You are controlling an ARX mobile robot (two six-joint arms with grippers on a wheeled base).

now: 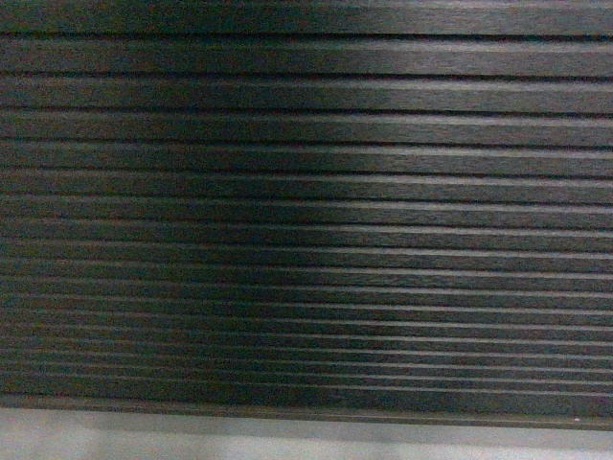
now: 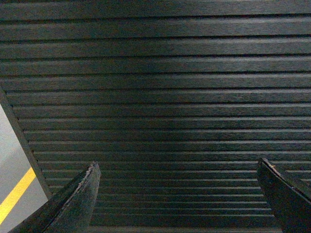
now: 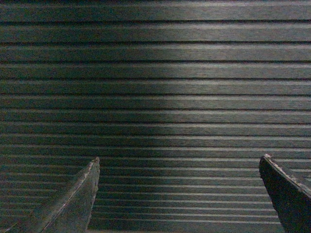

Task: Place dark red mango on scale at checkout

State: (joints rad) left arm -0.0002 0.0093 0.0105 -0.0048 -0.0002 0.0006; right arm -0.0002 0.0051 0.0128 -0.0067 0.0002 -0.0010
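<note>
Left edge, left wrist view: grey floor (image 2: 12, 165) with yellow stripe (image 2: 15, 194). Bench (image 1: 306, 192) front fills every view: black horizontal slats, fine brushed grain, pale sheen. Pale floor strip along head view bottom. Left gripper (image 2: 177, 191) fingers (image 2: 80, 201) spread wide, holding nothing. Right gripper (image 3: 179, 191) fingers (image 3: 77, 204) likewise apart, empty. Mango, scale out of view.
</note>
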